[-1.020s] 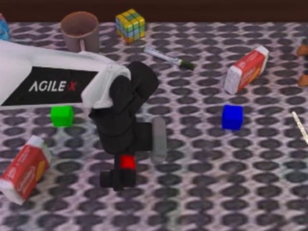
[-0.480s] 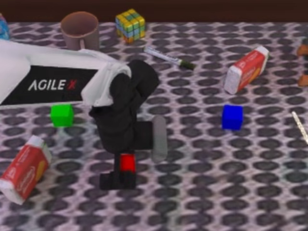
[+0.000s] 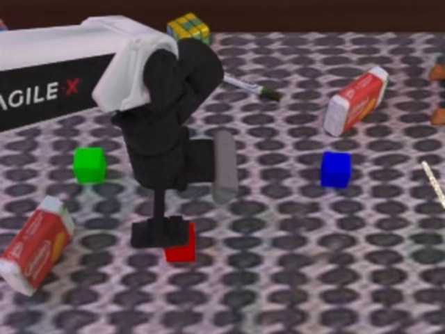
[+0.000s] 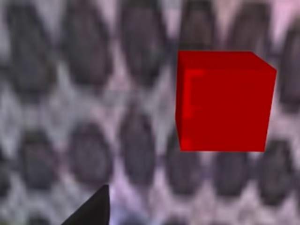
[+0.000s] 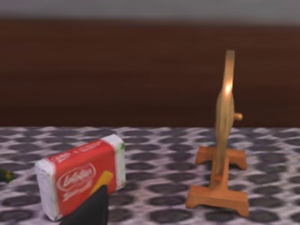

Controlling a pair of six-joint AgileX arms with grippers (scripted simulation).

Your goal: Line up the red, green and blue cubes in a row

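Observation:
The red cube rests free on the patterned table near the front middle. My left gripper hovers open just above it and slightly to its left, holding nothing; one dark fingertip shows in the left wrist view. The green cube sits at the left, the blue cube at the right, both a little farther back than the red one. My right arm is outside the top view; its gripper is open, parked near a carton.
Red-and-white cartons lie at front left and back right. A puzzle cube and a marker lie at the back. A wooden stand is at the far right.
My left gripper has let go of the red cube and risen, drifting slightly left. The cube now sits uncovered on the table. The arm hides the mug.

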